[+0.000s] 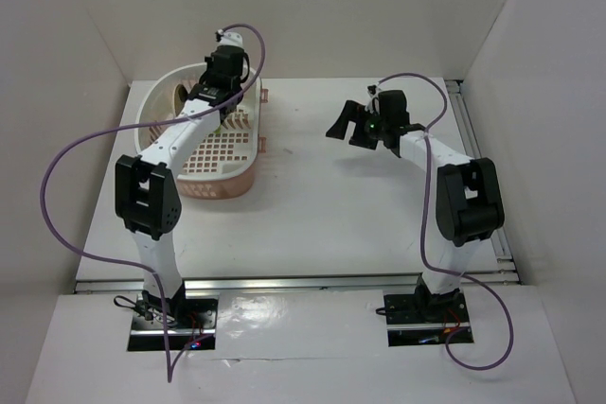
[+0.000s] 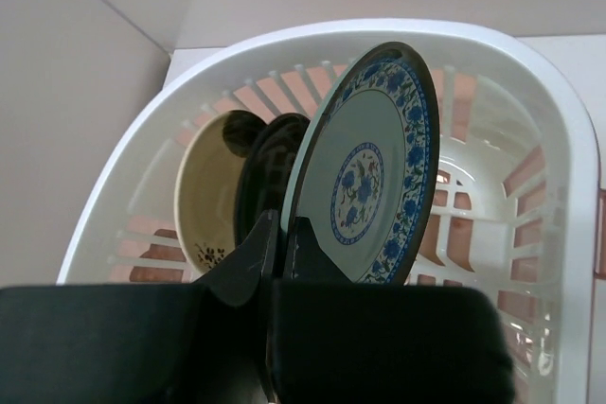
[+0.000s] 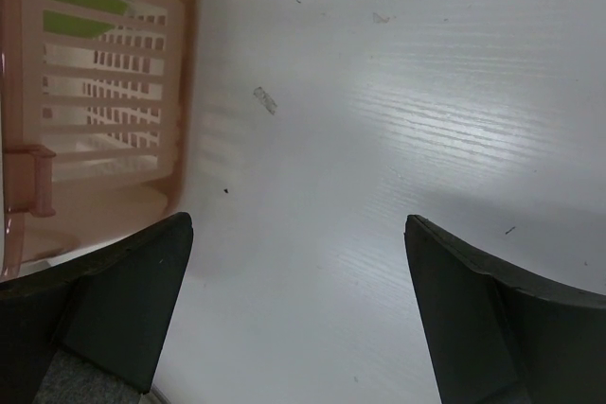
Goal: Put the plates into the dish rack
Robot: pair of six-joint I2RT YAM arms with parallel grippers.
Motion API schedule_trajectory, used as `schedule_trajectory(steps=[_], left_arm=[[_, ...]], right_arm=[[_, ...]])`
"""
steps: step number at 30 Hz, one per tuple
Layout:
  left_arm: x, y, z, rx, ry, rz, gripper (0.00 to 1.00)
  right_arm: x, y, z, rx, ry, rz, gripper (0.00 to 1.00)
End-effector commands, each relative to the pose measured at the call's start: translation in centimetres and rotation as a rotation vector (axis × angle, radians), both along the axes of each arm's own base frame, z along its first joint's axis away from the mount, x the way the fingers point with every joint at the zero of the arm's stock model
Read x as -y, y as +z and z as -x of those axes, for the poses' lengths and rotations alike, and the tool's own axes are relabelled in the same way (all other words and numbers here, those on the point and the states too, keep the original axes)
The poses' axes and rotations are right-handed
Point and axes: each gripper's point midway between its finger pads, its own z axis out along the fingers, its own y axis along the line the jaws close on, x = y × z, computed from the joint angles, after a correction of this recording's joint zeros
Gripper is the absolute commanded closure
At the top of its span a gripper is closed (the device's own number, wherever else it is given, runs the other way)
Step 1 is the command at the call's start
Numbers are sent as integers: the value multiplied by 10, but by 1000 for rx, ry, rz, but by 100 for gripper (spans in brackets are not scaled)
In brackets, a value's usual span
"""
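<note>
We saw the left gripper [image 2: 284, 232] pinching the blue-white patterned plate [image 2: 374, 172] on edge inside the dish rack [image 2: 559, 130]. The right gripper [image 3: 298, 309] hung spread wide above the table [image 3: 379, 92].

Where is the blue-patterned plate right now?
Left wrist view: the blue plate stands on edge in the rack, its lower rim pinched by the left gripper, with the black plate just left of it.

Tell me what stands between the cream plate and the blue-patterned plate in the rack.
The glossy black plate stands on edge between the cream plate and the blue-patterned plate, inside the dish rack; the left wrist view shows it.
</note>
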Motion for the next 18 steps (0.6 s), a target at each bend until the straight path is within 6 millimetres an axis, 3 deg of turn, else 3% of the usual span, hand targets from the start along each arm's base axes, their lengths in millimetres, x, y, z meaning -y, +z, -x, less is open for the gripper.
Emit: schedule_trajectory(steps=[1, 6, 7, 18], left_arm=[[-1, 16, -5, 73, 27, -6, 100], [3, 0, -3, 41, 28, -12, 100], [3, -11, -3, 20, 28, -20, 100], [19, -39, -5, -19, 37, -35, 100]], right_arm=[[-7, 11, -7, 39, 33, -20, 0], [-9, 13, -8, 47, 41, -27, 0], [-9, 13, -8, 47, 41, -27, 0], [-11, 10, -4, 40, 51, -43, 0]])
